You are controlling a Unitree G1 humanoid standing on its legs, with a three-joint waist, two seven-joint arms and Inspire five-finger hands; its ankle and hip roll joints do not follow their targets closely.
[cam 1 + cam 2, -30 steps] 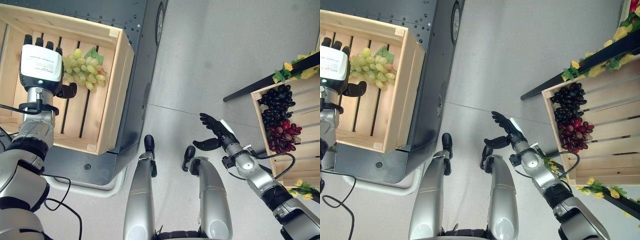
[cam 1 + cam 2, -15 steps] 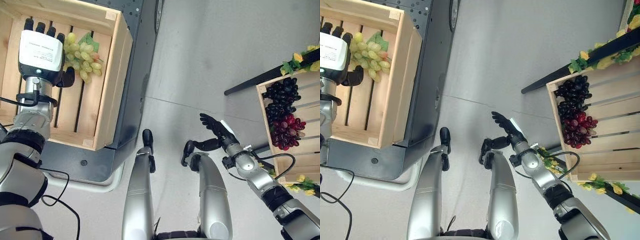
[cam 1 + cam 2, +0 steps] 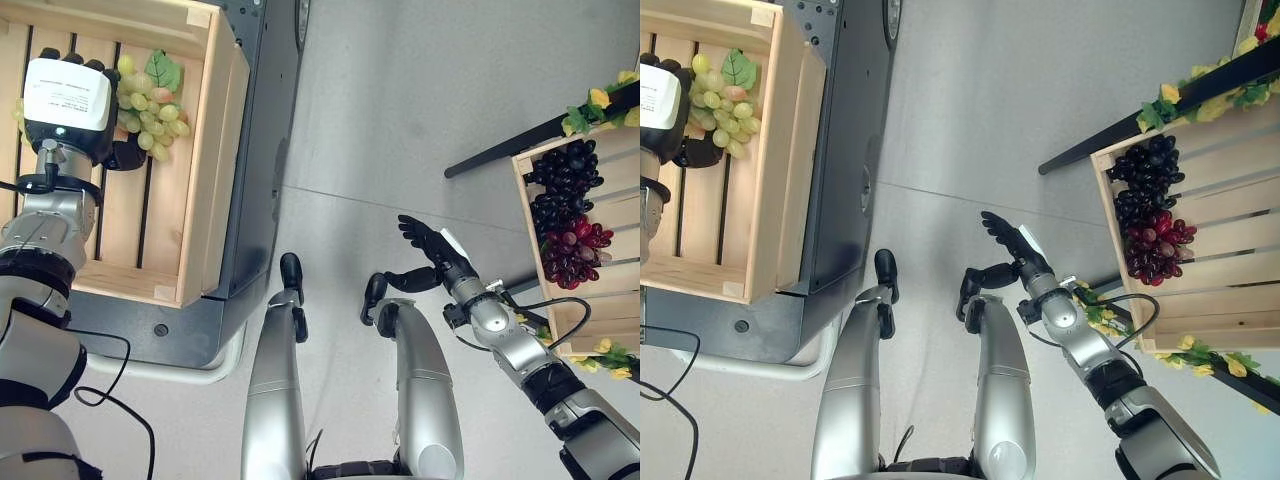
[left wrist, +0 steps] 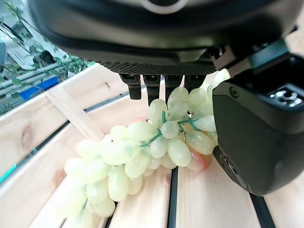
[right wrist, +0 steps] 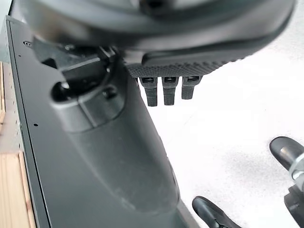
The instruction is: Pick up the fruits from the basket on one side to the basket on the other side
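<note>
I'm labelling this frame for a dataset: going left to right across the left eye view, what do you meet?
Left hand → green grapes → wooden crate → right hand → dark grapes, with red grapes just below them, in the slatted crate at the right edge.
</note>
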